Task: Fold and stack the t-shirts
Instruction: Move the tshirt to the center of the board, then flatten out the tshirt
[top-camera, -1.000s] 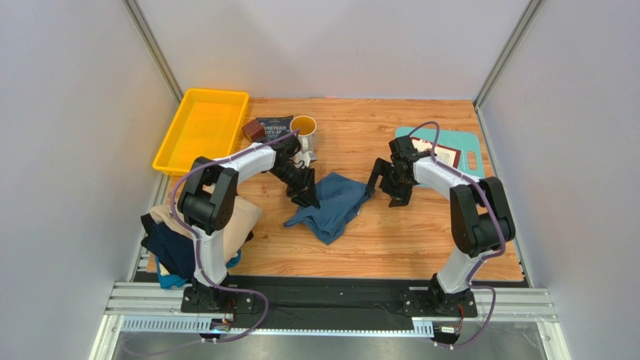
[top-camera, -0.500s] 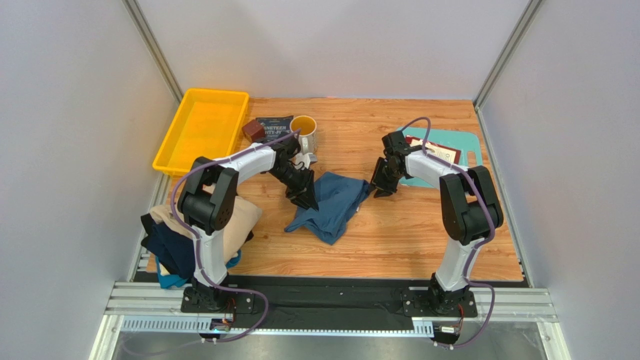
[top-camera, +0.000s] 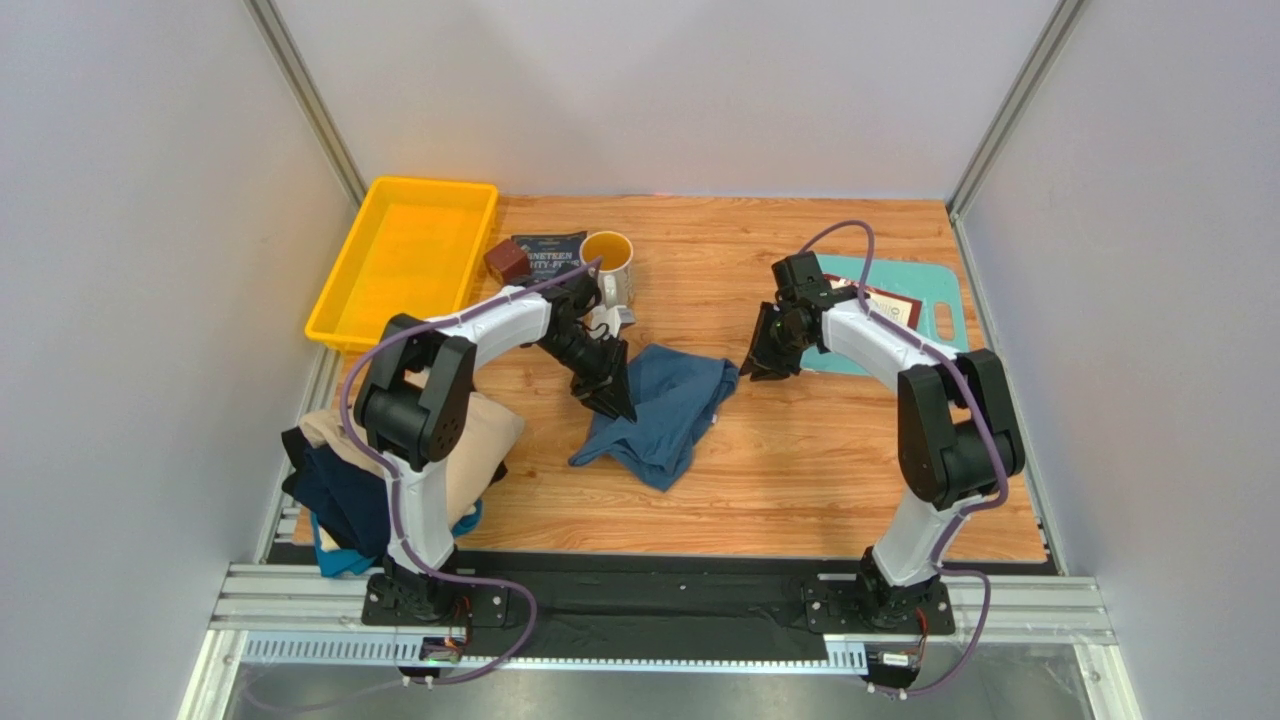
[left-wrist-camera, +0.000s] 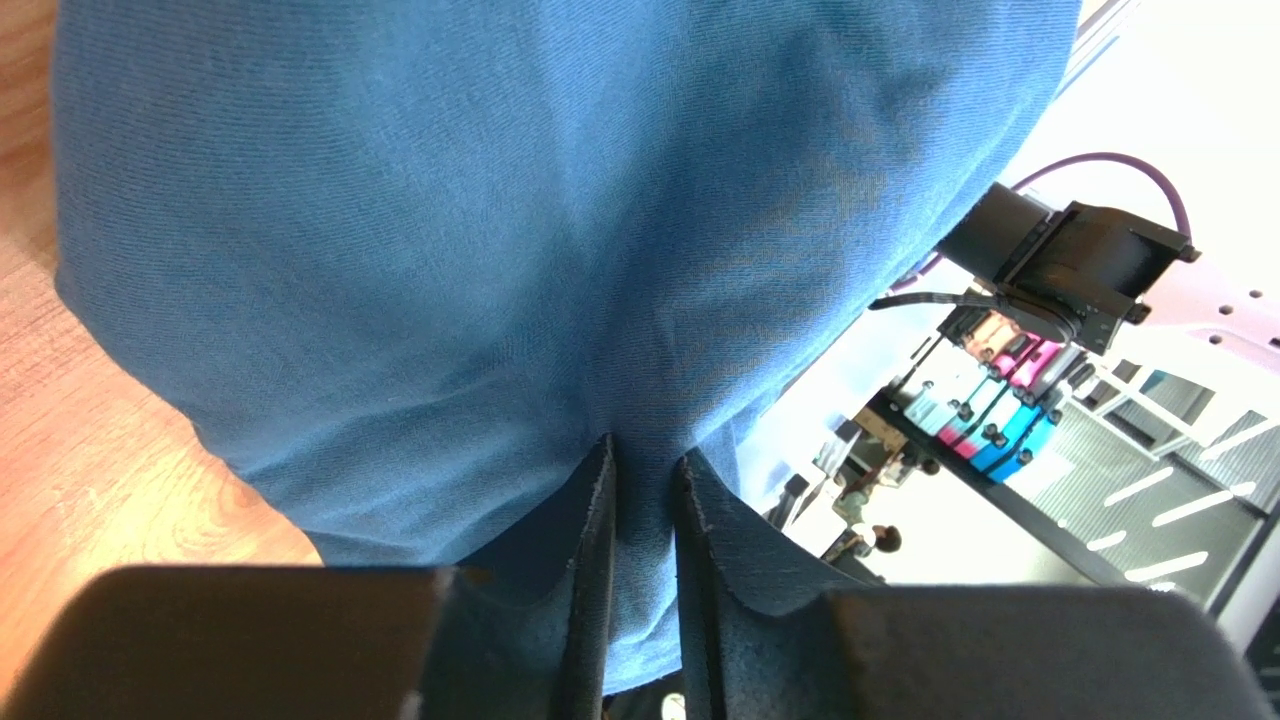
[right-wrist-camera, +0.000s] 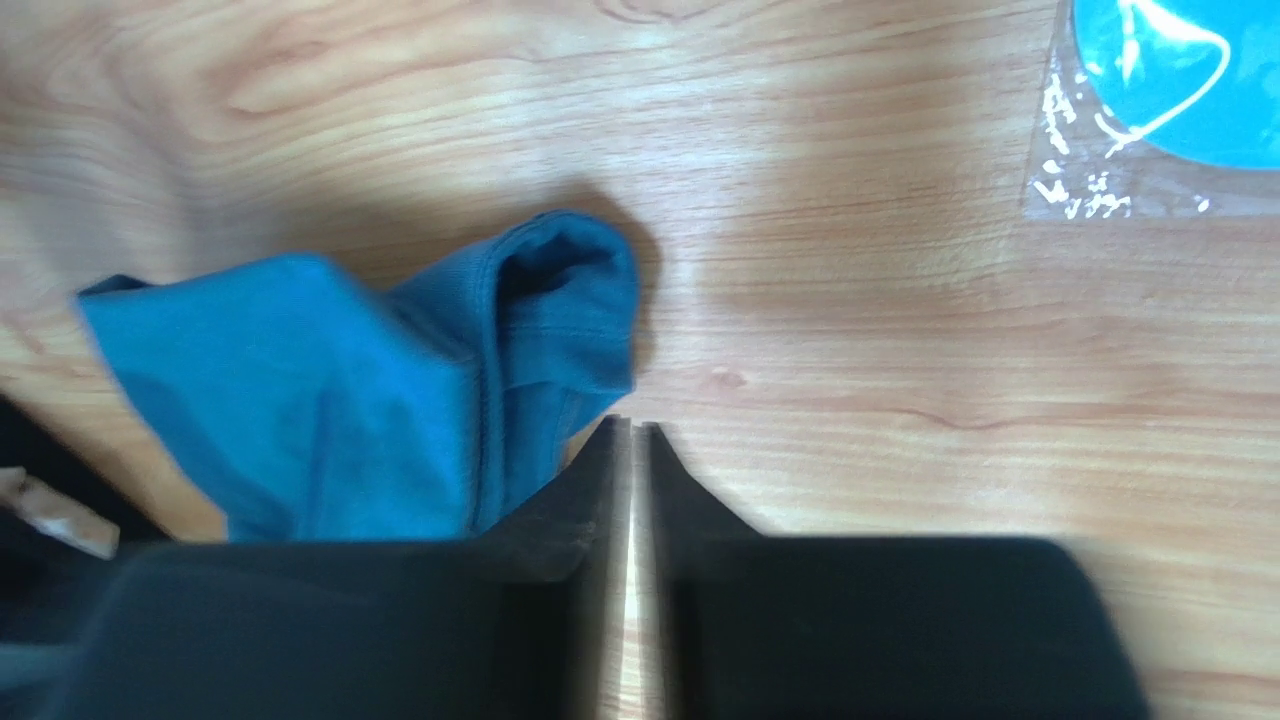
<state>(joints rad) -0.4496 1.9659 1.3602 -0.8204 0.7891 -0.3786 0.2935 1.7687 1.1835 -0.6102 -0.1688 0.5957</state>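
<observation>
Near edge, 8 o'clock: pile of shirts (top-camera: 489, 435), beige on top, navy and light blue below, partly hidden by the left arm.

Centre: blue shirt (top-camera: 673, 402) lies crumpled on the wood-grain table (top-camera: 812, 465). The left claw (left-wrist-camera: 643, 458) is clenched on a fold at the shirt's 10 o'clock edge. The right claw (right-wrist-camera: 631, 432) sits at the shirt's 2 o'clock, jaws drawn together with no cloth between them and the shirt's sleeve hem just beside.

Far, 11 o'clock: mug (top-camera: 607, 255), dark packet (top-camera: 544, 248), brown block (top-camera: 507, 264), yellow tray (top-camera: 398, 263).

Far, 1 o'clock: cutting board (top-camera: 924, 285) carrying a card (top-camera: 894, 312).

Pale walls (top-camera: 661, 90), with metal posts in the corners.
</observation>
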